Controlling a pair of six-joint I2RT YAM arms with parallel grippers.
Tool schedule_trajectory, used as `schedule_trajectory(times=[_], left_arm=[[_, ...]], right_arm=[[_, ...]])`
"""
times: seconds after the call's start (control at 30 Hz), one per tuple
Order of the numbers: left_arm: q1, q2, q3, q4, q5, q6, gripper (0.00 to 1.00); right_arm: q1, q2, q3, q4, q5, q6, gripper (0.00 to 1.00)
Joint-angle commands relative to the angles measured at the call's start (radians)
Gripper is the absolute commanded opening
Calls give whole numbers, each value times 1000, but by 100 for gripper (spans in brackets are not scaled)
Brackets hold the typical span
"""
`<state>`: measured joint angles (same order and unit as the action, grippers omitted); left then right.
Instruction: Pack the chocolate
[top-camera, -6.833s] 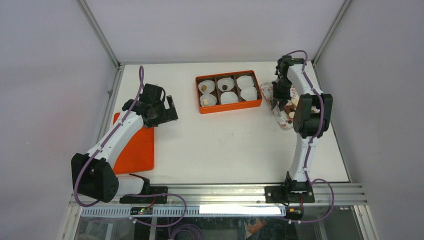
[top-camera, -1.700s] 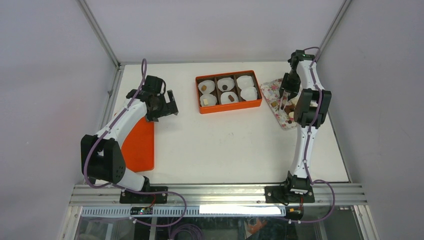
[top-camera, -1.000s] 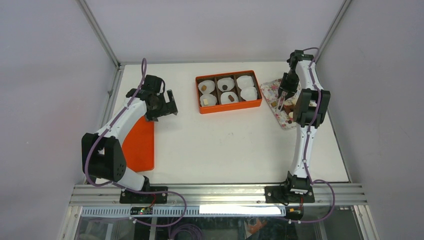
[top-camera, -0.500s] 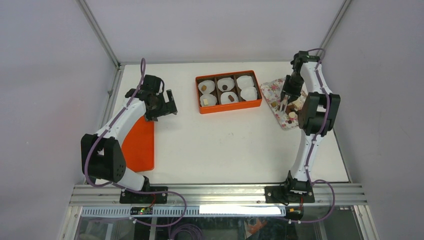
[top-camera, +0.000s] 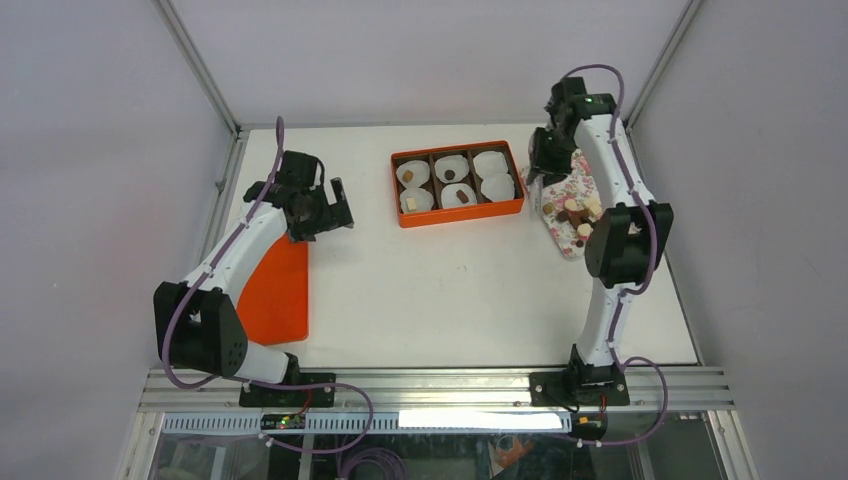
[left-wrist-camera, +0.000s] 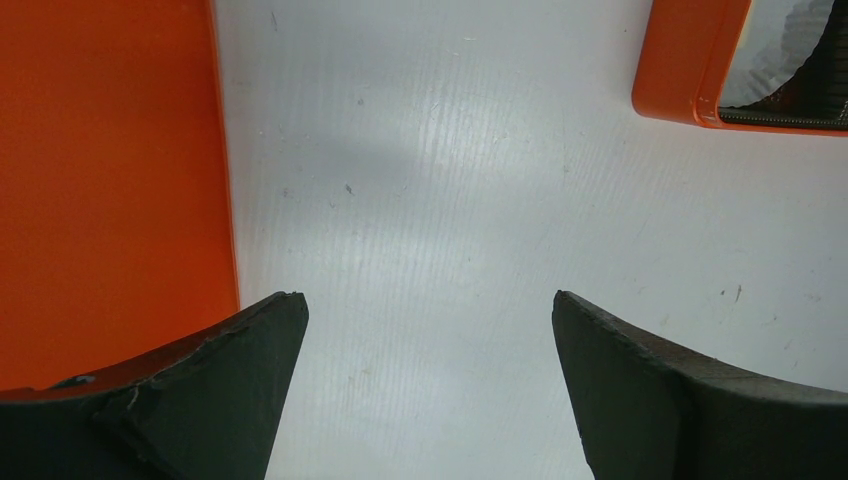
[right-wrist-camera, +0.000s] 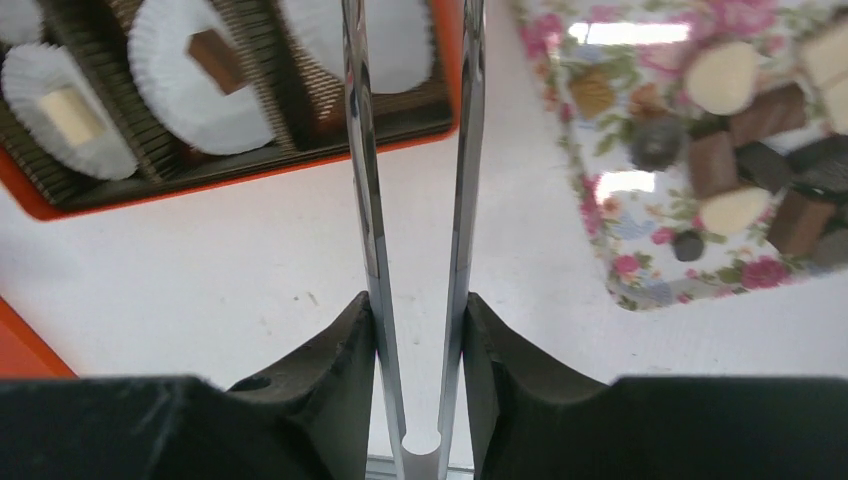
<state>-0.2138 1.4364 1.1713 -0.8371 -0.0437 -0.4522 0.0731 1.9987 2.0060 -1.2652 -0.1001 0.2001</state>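
Inside a grey-walled enclosure with aluminium framing, a white table (top-camera: 450, 300) carries an orange box (top-camera: 461, 218) at its far middle, a floral tray (right-wrist-camera: 610, 215) just to the box's right, and a flat orange lid (top-camera: 275, 295) at the left. The chocolate (right-wrist-camera: 712, 163) lies mostly bunched on the tray in brown, dark and cream pieces. Four more pieces sit one apiece in the white paper cups (right-wrist-camera: 170, 100) of the box. The right gripper (right-wrist-camera: 418, 300) hangs near the table's far edge, over the gap between box and tray. Its fingers are pressed onto a pair of metal tweezers (right-wrist-camera: 467, 150), whose two prongs stand slightly apart. The prongs run across the box's right end and out of the wrist camera's view, so it cannot be told whether they carry a piece. The left gripper (left-wrist-camera: 425, 300) hovers over bare table between lid and box, its jaws spread wide and holding nothing.
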Motion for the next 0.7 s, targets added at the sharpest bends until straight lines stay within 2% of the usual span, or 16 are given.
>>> schedule_trajectory(times=[0.0,0.3,0.67], left_arm=[[13,-55,-8,30,11,9,99],[13,-83,-21,0,-23,17,99],[12,-81,-17,-3,-25,10,99]], right_arm=[[110,44,130,-21,-22,9,0],[182,229,307,-51,-8,29,0],[209,296,294,-44,11,33,2]])
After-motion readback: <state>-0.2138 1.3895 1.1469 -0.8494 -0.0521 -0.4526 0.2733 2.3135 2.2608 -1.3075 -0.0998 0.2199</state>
